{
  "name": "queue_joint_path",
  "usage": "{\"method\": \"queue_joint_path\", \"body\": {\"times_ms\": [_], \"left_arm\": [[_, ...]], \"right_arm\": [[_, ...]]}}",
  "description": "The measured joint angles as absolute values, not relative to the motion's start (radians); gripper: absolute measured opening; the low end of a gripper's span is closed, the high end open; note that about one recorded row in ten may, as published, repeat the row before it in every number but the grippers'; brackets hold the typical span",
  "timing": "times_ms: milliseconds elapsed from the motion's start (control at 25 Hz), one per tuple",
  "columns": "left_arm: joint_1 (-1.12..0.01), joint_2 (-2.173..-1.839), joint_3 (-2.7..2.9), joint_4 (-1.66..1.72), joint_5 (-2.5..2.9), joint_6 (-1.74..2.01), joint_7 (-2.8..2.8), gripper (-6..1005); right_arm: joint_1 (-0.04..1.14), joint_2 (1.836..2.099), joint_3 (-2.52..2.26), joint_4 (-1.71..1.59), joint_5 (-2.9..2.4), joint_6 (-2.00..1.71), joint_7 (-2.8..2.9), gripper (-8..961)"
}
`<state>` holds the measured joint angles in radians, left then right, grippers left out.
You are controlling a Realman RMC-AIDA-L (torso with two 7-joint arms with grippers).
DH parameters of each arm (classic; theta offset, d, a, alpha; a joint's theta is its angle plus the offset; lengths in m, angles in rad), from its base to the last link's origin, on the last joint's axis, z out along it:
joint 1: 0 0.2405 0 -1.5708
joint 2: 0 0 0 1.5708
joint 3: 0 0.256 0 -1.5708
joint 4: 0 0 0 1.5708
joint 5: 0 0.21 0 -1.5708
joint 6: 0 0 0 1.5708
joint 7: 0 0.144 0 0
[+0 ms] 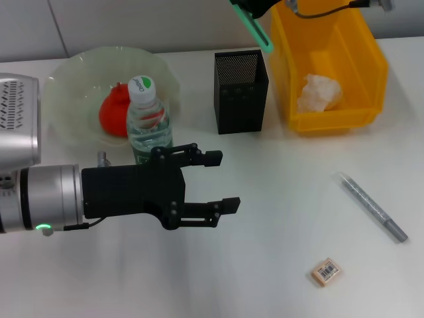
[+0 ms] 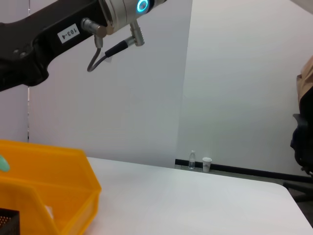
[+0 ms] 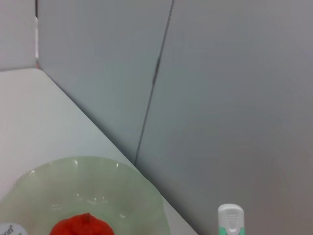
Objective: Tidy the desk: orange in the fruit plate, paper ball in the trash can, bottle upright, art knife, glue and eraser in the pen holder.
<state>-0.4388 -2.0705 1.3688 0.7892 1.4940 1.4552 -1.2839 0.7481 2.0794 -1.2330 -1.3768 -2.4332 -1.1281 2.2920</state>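
Here the left gripper (image 1: 215,182) hangs released beside the upright bottle (image 1: 148,119). The right gripper (image 1: 255,13) grasps a green tool (image 1: 255,30) above the pen holder (image 1: 241,91).

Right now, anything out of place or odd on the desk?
Two items lie loose on the table, away from the pen holder: the eraser and a grey pen-like tool. Otherwise tidy: orange in the fruit plate, paper ball in the trash can, bottle upright. Nothing spilled.

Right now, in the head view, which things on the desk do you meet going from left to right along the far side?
Fruit plate → pen holder → trash can.
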Motion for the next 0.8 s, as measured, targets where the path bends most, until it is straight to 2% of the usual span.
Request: {"method": "queue_joint_path", "body": {"times_ms": [800], "left_arm": [[-0.448, -2.071, 1.375, 0.78, 1.493, 1.443, -1.282, 808]], "right_arm": [[0.617, 2.078, -1.176, -1.294, -2.084, -1.101, 1.863, 163]]}}
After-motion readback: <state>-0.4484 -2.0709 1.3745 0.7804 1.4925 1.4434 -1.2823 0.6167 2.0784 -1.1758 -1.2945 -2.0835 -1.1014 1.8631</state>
